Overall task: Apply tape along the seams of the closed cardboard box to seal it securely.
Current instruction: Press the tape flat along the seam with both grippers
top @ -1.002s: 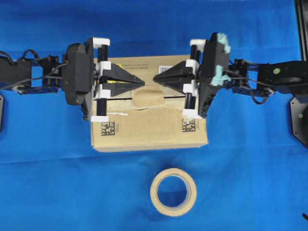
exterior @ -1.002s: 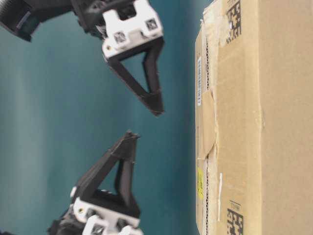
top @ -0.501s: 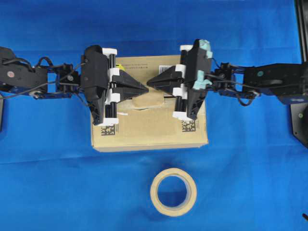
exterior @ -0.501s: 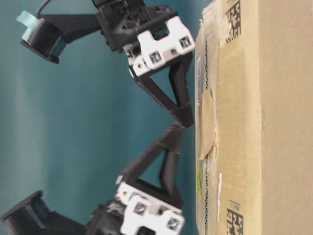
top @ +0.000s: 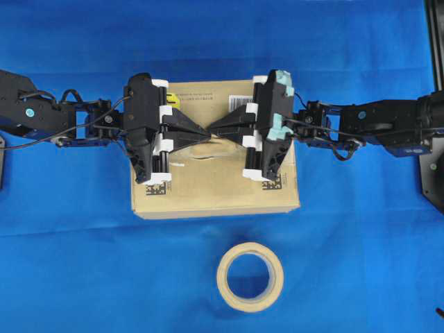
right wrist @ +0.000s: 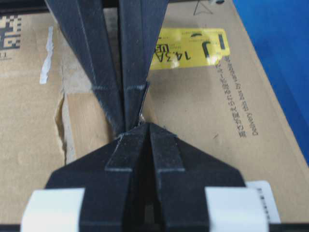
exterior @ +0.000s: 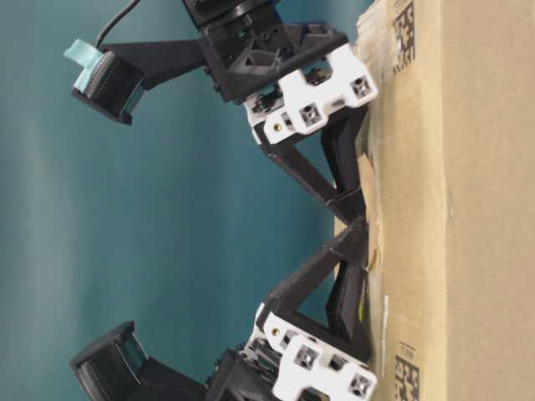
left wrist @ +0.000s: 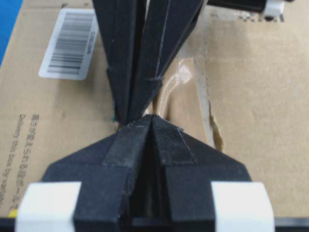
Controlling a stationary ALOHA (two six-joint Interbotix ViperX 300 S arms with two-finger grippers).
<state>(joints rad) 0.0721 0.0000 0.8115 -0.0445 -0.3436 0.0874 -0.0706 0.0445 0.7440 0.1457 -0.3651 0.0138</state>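
A: How much of the tape can you see from overhead?

B: Only a sliver. The left tool and right tool meet tip to tip over it, mid-way along the cardboard box, and cover most of it. The seams are largely under the tools too.

A: Are the tools apart?

B: No, each has its fingers pressed together, with nothing between them. In the left wrist view the tape shows glossy beyond the tips.

A: Which way does the tape run?

B: Its long axis follows the seam, left to right along the box's length. Its ends show in the wrist views. A tape roll lies on the blue surface, apart from the box.
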